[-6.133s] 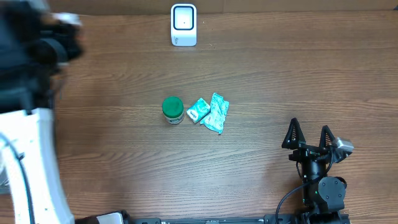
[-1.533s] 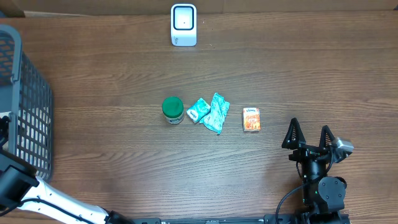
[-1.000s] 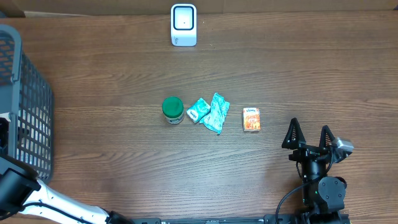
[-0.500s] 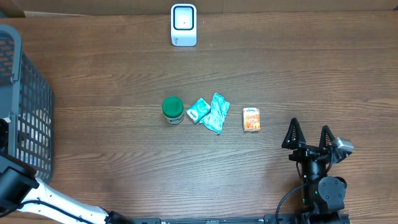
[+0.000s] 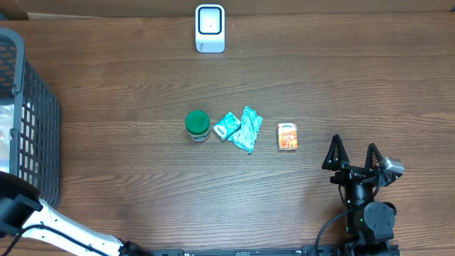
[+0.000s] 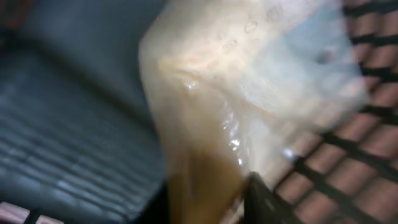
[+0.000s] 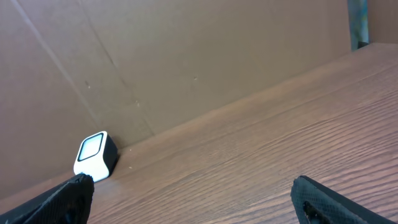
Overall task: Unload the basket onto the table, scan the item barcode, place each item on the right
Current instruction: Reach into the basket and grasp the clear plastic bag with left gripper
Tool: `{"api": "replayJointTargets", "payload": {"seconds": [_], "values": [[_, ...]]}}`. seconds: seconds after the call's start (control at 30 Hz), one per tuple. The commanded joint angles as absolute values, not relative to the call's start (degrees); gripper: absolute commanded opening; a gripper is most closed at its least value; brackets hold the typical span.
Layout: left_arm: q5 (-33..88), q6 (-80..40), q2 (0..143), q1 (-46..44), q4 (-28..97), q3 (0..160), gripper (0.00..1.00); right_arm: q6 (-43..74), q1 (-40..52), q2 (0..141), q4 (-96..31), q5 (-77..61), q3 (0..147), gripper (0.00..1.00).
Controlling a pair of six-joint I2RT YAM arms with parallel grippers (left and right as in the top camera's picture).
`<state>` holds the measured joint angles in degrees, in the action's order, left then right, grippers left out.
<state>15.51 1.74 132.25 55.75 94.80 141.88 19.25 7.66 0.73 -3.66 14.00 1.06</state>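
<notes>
Since 0.5 s ago, the dark gripper at the left edge of the overhead view has slipped out of sight. A pale wrapped packet (image 5: 6,131) now shows through the mesh there.

Nearest me, at the lower left, only the left arm's white link (image 5: 53,229) and dark wrist are visible from above. The left wrist view is blurred and crowded. The left gripper (image 6: 214,202) sits right against that translucent packet, with 1 dark finger (image 6: 264,199) at the bottom of the frame and the grid of the grey basket (image 5: 35,107) on the right. I cannot tell whether the jaws have clenched on the packet.

At the lower right, the right gripper (image 5: 352,158) rests with its 2 fingers spread wide and nothing between them.

Mid-frame on the wooden table (image 5: 142,192) lie a green-lidded jar (image 5: 197,126), 2 teal sachets (image 5: 245,129) close together, and a small orange box (image 5: 287,136) just to their right. Farthest away, at top centre, stands the white barcode scanner (image 5: 210,28).

My reading is that the next item to scan is being picked out of the basket, well apart from the scanner. So no scan is under way yet.
</notes>
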Motion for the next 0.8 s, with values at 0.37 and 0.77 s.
{"api": "replayJointTargets", "payload": {"seconds": [0.37,0.77], "values": [[28.53,-7.70,122.63,55.02,95.00,160.81,0.12,18.81,8.10,0.23,-3.33,14.76,0.45,1.00],[9.80,-2.07,121.60,54.72,96.79,150.98,0.72,18.81,8.10,0.23,-3.33,14.76,0.45,1.00]]}}
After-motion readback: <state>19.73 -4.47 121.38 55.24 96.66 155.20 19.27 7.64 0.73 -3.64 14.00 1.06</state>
